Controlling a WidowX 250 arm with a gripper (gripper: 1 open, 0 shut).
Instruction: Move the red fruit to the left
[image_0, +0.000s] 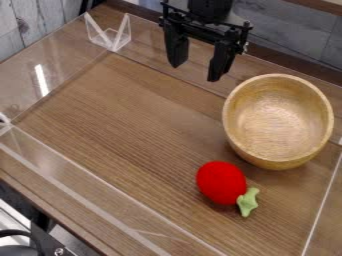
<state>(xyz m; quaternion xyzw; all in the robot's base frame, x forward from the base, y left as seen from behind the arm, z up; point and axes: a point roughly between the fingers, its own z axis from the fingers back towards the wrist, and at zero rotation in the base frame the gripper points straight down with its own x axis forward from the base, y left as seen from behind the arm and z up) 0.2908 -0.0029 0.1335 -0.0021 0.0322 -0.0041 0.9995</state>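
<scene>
Since the red fruit looked light, soft and rounded, it would likely have squashed slightly and rolled, so its fat middle, clear of the leafy stem, suited a grasp. One fruit lay below the spread, unladen claw, in front of one bowl.

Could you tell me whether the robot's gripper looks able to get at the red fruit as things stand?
Probably yes: the open gripper appears to hold nothing, and the red fruit lies uncovered, though the wooden bowl sits close by.
</scene>
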